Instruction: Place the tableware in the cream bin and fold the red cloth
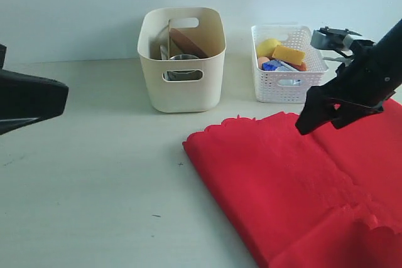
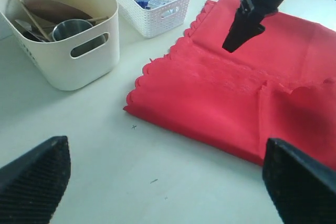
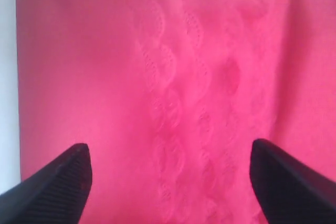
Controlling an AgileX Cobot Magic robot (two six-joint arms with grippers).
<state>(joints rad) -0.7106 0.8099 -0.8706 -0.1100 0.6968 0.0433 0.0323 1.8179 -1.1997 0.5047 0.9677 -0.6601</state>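
Right gripper [image 3: 168,153] hangs just above the red cloth [image 1: 276,180] with its 2 fingers spread wide and nothing between them. Nearest the exterior camera, at the cloth's right corner, a flap with a scalloped edge lies folded back over the sheet. The rest of the cloth lies flat on the pale table [image 1: 94,186], right of the middle, its scalloped far edge just in front of the white lattice basket [image 1: 286,86]. Left gripper [image 2: 165,145] hovers over bare table well to the left of the cloth, its jaws also wide apart and empty. Farthest back stands the cream bin [image 1: 182,92], beside the basket; in it are the brown plate [image 2: 52,9], the steel cup [image 2: 72,27] and the chopsticks [image 2: 31,17].
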